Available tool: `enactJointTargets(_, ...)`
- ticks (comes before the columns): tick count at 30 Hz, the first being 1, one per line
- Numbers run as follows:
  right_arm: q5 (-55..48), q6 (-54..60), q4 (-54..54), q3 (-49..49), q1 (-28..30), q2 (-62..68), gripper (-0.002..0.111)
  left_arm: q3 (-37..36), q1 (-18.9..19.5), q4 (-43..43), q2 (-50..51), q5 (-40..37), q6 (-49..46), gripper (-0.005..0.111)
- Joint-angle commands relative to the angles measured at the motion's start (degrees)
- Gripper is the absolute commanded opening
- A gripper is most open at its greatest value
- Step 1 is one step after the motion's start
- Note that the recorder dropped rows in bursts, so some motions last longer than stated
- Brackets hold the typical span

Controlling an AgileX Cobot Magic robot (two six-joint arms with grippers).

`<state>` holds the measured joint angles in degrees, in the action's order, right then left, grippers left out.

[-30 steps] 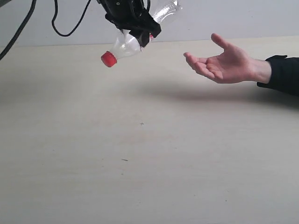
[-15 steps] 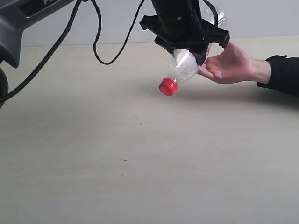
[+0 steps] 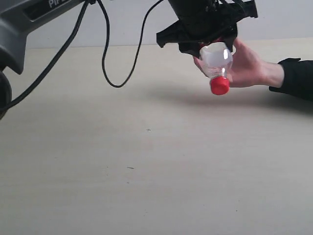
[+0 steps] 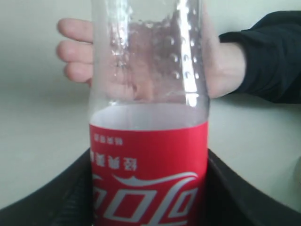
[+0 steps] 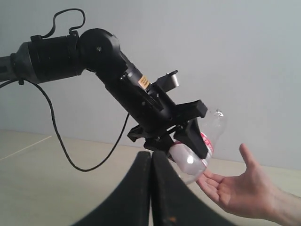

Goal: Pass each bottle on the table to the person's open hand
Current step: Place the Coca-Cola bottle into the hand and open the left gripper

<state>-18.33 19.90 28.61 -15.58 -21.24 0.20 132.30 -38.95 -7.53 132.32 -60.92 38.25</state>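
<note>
Bottle (image 3: 216, 61) has moved to upper right, cap down, now over the open hand (image 3: 252, 68). Left gripper (image 3: 208, 40) still pinches it; right gripper (image 5: 150, 188) is pressed together, idle. Looks ready to release.

The left arm (image 5: 101, 66) is matte black with rounded joints and a small yellow sticker (image 5: 143, 83) near the wrist. A thin black cable (image 3: 119, 86) loops off it. White lettering (image 3: 56, 3) marks a grey link (image 3: 19, 22). The right gripper (image 5: 151, 157) has plain black jaws.
</note>
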Motion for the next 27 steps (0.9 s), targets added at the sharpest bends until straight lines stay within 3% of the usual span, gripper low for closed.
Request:
enactJointTargets(1,0.0,0.4,-0.1,0.3,-0.1,-0.2,0.000,0.5,-1.5,-0.2,2.0,4.7,2.9,0.000)
enactJointTargets(27,0.0,0.4,-0.1,0.3,-0.1,-0.2,0.000,0.5,-1.6,0.4,9.6,13.3,3.7,0.000)
